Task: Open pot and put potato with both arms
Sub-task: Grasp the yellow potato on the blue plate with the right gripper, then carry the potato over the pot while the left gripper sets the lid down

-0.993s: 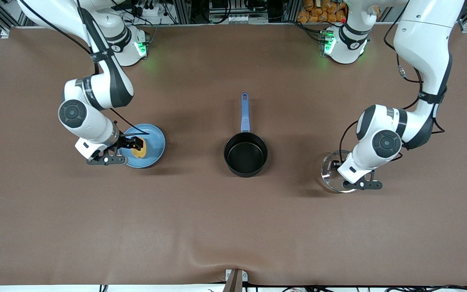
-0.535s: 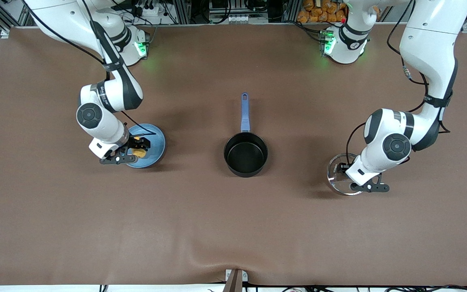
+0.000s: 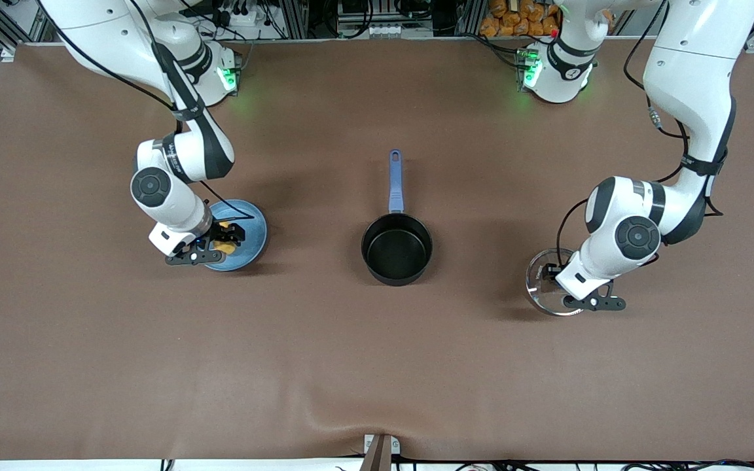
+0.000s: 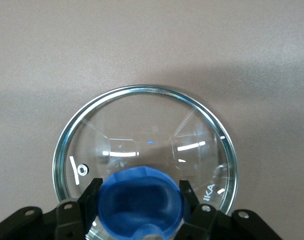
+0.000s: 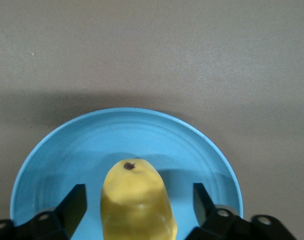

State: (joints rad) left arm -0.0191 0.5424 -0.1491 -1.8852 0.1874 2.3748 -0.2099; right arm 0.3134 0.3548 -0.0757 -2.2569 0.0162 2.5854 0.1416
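Brown tabletop [image 3: 377, 366] fills the scene, both arm bases along its top edge w/ green lights. Pot [image 3: 396, 248] sits mid-table, uncovered and empty, blue handle pointing toward the bases; lid off presumably so the potato can drop in.

Blue plate [image 3: 246, 235] lies toward the right arm's end. Right gripper [image 3: 223, 239] is down over it, fingers [image 5: 71, 205] apart, straddling the potato [image 5: 137, 202] w/ gaps each side; not gripping yet, prob. lining up for a pinch.

Glass lid [image 4: 144, 145] is at the left arm's end, well clear of the pot. Left gripper [image 3: 550, 273] is clamped on its blue knob [image 4: 140, 200].

Can't tell if the lid rests on the table or hangs just above. Potato's lower end is cut off in the right wrist view.
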